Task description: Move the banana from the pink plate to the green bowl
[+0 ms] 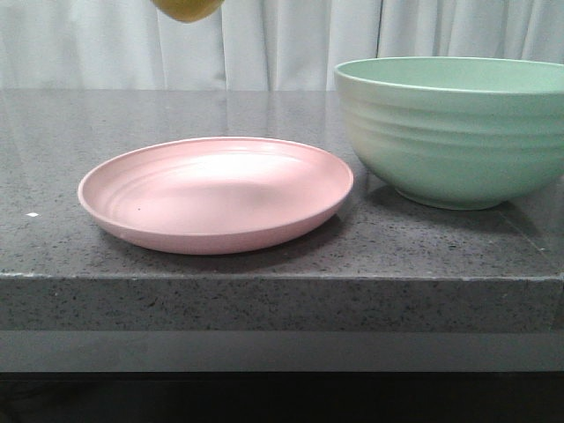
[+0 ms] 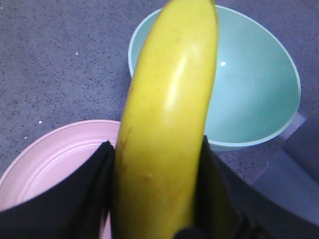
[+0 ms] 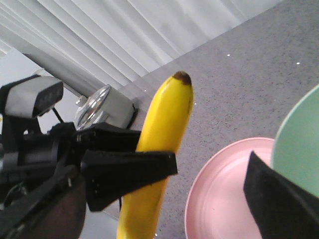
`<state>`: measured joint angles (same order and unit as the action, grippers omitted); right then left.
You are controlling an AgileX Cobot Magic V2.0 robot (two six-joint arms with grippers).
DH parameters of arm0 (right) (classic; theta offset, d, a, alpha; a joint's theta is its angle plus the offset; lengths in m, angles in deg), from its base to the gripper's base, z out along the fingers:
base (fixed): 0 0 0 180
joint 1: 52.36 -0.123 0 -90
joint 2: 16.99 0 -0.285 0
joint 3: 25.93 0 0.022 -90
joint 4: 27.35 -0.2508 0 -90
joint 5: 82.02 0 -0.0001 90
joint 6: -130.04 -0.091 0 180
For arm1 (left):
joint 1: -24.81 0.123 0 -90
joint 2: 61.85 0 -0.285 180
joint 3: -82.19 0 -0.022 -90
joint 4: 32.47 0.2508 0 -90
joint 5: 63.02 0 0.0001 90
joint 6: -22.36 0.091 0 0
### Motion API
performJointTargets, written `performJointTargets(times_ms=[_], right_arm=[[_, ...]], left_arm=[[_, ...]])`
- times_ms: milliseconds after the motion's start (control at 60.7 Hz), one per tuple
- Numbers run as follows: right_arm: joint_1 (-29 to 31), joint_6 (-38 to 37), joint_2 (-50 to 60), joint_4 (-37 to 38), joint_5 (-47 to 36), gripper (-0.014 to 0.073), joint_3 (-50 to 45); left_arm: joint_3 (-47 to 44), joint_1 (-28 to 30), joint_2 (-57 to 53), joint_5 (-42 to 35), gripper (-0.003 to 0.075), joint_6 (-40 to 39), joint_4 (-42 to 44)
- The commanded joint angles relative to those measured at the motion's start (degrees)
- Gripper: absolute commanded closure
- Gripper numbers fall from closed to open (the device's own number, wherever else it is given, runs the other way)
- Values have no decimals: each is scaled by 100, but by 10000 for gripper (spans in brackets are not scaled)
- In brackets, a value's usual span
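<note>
The left tool (image 2: 154, 199) squeezes the banana (image 2: 169, 119) high above the empty pink plate (image 1: 216, 194), ready to carry it to the green bowl (image 1: 458, 132); the right tool is open and empty.

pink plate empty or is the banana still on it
Empty. The round pale pink matte plate lies bare, while the left pincer holds the bright yellow curved banana in the air.

Place: a staged test setup, kitchen-like
Table (image 1: 264, 300): speckled dark grey stone slab with a thick front edge, like a counter
Backdrop: pale pleated curtain (image 1: 291, 44) at 12 o'clock, closing off the room
Tableware: pink plate (image 1: 216, 194), green bowl (image 1: 454, 132)
Machinery: camera-carrying robot arm (image 3: 45, 149)
</note>
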<state>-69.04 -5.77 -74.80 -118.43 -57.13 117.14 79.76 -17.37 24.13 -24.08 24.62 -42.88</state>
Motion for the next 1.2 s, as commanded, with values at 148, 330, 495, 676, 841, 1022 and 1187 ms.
performJointTargets(times_ms=[148, 330, 495, 676, 841, 1022, 1187], right_arm=[[-18, 1475, -1504, -1878, 1027, -59, 891], [-19, 1475, -2284, -1878, 1641, -59, 1364], [-19, 1475, -2564, -1878, 1930, -45, 1587], [-19, 1475, -2572, -1878, 1945, 218, 1592], [-19, 1475, -2572, -1878, 1944, 463, 1592], [-19, 1475, -2572, -1878, 1944, 504, 1592], [-8, 1475, -2572, -1859, 1883, 504, 1621]], left_arm=[[201, -51, -220, -374, 625, 3, -75], [201, -51, -220, -382, 625, 3, -75], [201, -51, -210, -385, 625, 3, -75], [201, -51, -210, -385, 625, 3, -75], [201, -51, -210, -385, 625, 3, -75], [201, -51, -210, -385, 569, 3, -75], [201, -51, -210, -385, 295, 3, -75]])
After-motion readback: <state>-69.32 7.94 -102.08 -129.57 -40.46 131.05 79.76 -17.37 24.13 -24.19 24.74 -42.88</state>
